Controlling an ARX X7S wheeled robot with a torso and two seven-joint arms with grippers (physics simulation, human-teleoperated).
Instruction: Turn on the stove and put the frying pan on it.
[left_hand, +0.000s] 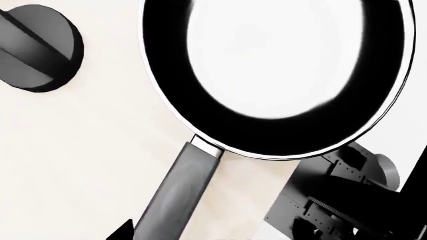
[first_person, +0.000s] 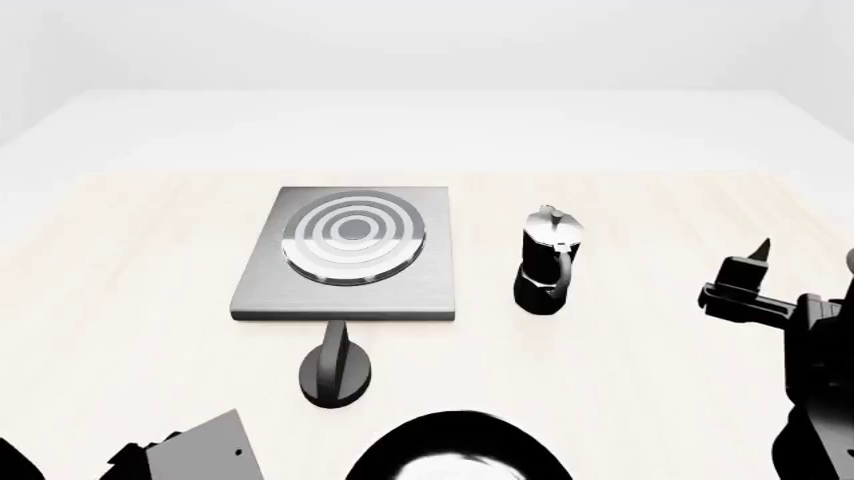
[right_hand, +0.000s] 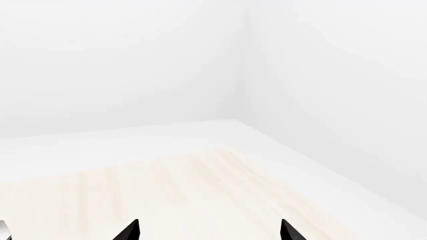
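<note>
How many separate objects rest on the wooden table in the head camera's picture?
4. The stove plate lies centre-left; its knob stands just in front; the moka pot stands to the plate's right; the frying pan sits nearest, cut by the frame's edge. Others may lie outside view.

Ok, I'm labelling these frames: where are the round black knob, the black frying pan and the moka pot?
Small round black knob (first_person: 336, 371), head view, on its upright ridge.
Wide black frying pan (left_hand: 200, 172), left wrist view, on its grey handle.
Black-and-silver moka pot (first_person: 546, 262), head view, on its body.

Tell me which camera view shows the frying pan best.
The left wrist view: the frying pan shows nearly whole, with its handle. The head view catches only its far rim at the bottom edge. The right wrist view shows none of it.
</note>
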